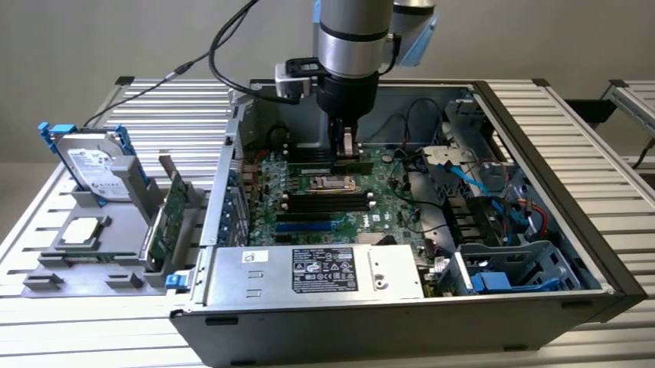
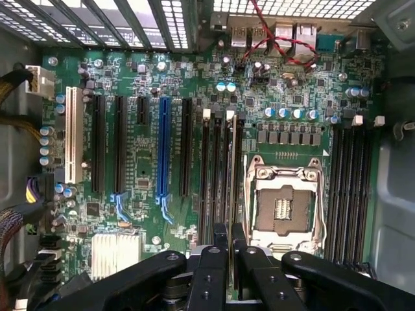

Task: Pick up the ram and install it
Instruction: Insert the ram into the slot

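Note:
My gripper (image 1: 351,156) reaches down inside the open computer case (image 1: 573,230) and is shut on the ram (image 1: 312,163), a narrow green stick held level above the motherboard (image 1: 261,218). In the wrist view the ram (image 2: 230,168) appears edge-on between my black fingers (image 2: 211,259), with the gripper (image 2: 229,238) over the group of black memory slots (image 2: 216,175) beside the open CPU socket (image 2: 284,207). The ram's edge runs parallel to those slots. I cannot tell whether it touches a slot. A second group of slots (image 2: 350,188) lies on the other side of the socket.
On the exterior view's left, a grey holder carries a hard drive (image 1: 94,165), a large green expansion card (image 1: 164,218) and a CPU (image 1: 84,230). A power supply (image 1: 327,268) fills the case's front. Blue cables (image 1: 481,192) and a drive cage (image 1: 511,268) sit on the exterior view's right.

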